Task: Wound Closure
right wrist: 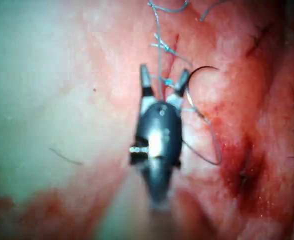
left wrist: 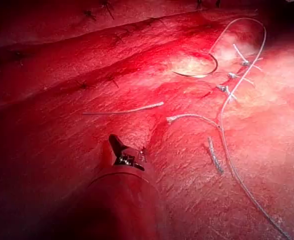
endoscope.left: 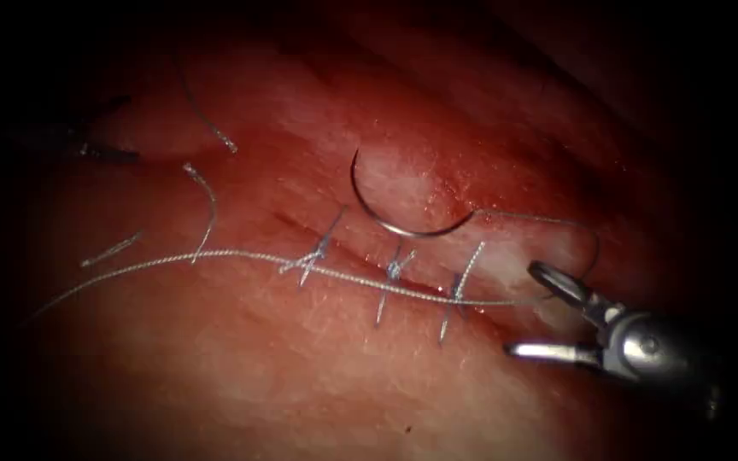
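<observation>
Moist, glistening tissue (endoscope.left: 241, 358), fleshy and finely grained, paler and waxy near the cut (endoscope.left: 360, 260), with glossy patches of red fluid (endoscope.left: 454, 201) beside it. Thin, smooth, polished metal for the curved needle (endoscope.left: 386, 224), lying free on the tissue; twisted, braided-looking thread (endoscope.left: 215, 254), pale and slightly shiny, with stiff frayed cut ends (endoscope.left: 113, 249). Bright, smooth steel on the right end effector (endoscope.left: 548, 312), jaws apart and holding nothing, catching sharp highlights; dull, dark metal on the left end effector (left wrist: 118, 145), likewise holding nothing.
</observation>
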Action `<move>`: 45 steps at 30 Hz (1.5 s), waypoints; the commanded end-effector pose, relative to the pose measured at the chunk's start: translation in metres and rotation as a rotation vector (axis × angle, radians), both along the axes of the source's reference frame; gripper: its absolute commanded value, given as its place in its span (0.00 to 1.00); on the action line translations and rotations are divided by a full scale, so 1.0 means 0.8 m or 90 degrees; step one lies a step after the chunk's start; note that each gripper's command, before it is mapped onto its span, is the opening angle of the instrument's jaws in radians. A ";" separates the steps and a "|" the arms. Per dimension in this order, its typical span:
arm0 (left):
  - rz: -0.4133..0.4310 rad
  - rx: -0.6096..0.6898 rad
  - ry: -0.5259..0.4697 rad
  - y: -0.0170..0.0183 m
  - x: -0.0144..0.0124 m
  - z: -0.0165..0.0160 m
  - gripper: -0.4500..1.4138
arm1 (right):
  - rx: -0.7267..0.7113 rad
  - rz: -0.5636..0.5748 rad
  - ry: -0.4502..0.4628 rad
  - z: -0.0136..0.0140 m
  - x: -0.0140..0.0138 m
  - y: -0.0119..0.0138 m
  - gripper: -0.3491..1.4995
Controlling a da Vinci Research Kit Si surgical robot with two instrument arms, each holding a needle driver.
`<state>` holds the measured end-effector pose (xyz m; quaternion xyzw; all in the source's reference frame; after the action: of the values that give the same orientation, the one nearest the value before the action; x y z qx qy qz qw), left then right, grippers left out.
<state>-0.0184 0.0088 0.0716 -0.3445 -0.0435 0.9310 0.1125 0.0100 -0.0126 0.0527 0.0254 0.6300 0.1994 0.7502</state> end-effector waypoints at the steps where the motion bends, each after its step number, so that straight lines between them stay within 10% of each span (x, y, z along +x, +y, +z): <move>1: -0.018 0.008 -0.012 -0.0008 -0.0009 0.0000 0.50 | 0.002 -0.001 0.002 0.0004 0.0005 -0.0003 0.70; 7: -0.054 0.070 -0.180 -0.0052 -0.0050 -0.0071 0.35 | 0.020 0.008 -0.012 -0.0014 -0.0005 0.0019 0.76; 19: -0.008 0.084 -0.306 -0.0133 -0.0192 -0.0231 0.54 | -0.025 -0.047 -0.114 -0.0051 -0.0012 0.0057 0.75; 29: 0.011 0.034 -0.300 -0.0139 -0.0238 -0.0240 0.71 | -0.035 -0.089 -0.162 -0.0043 0.0005 0.0059 0.74; 45: 0.011 0.045 -0.325 -0.0130 -0.0238 -0.0233 0.64 | -0.040 -0.096 -0.168 -0.0037 0.0004 0.0056 0.74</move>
<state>-0.0369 -0.0011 0.0525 -0.5628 -0.1041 0.8138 0.1008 0.0097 -0.0079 0.0492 0.0223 0.5276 0.1249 0.8399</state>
